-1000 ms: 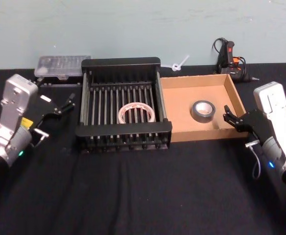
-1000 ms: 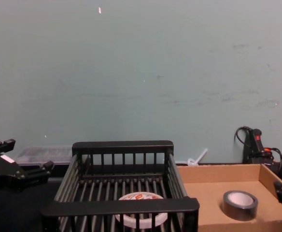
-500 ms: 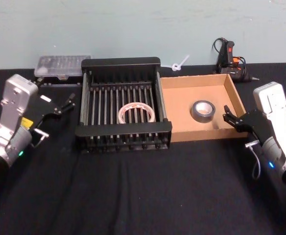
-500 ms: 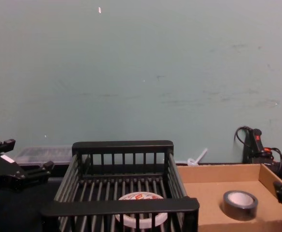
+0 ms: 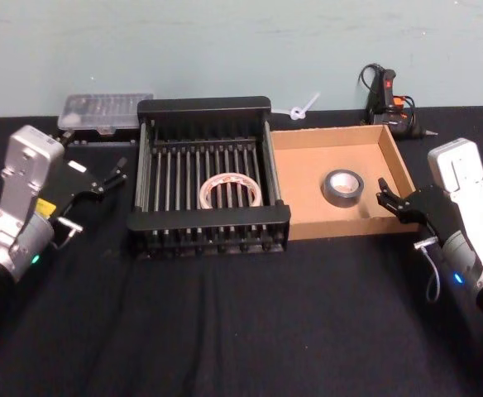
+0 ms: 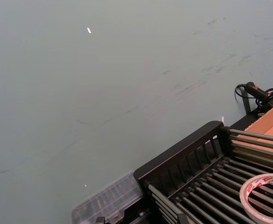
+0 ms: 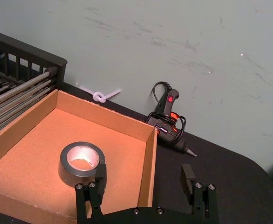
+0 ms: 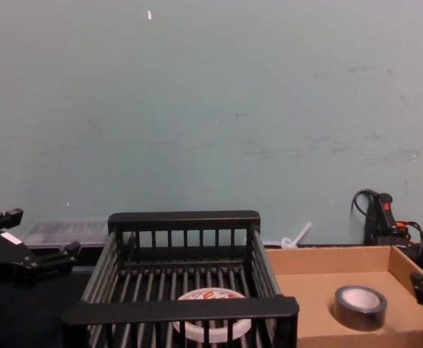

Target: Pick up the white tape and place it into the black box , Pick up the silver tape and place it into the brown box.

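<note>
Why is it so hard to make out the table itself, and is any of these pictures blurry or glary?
Head view: the black tablecloth swallows shadows, so the black box barely stands out; light is even, no glare. Right wrist view: sharp, with a soft sheen inside the silver tape. Left wrist view: the clear plastic case at the edge looks smeared.

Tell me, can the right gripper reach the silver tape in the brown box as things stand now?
Probably yes. The right gripper is open, over the brown box's right wall. The silver tape lies flat and alone inside, open from above.
</note>
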Controlling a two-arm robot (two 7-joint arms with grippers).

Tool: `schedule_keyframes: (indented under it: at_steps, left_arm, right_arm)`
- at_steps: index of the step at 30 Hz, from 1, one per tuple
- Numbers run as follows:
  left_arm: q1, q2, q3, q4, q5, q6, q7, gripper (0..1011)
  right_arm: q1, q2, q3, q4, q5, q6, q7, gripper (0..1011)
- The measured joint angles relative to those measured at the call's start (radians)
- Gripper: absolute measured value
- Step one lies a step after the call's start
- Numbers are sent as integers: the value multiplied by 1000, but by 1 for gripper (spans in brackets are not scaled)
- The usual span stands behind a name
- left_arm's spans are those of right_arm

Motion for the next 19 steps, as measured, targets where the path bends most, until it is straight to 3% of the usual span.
schedule_keyframes:
  at_steps: [19]
  left_arm:
    - [0,0,0,0,0,0,0,1001]
  right_arm:
    - [0,0,0,0,0,0,0,1002]
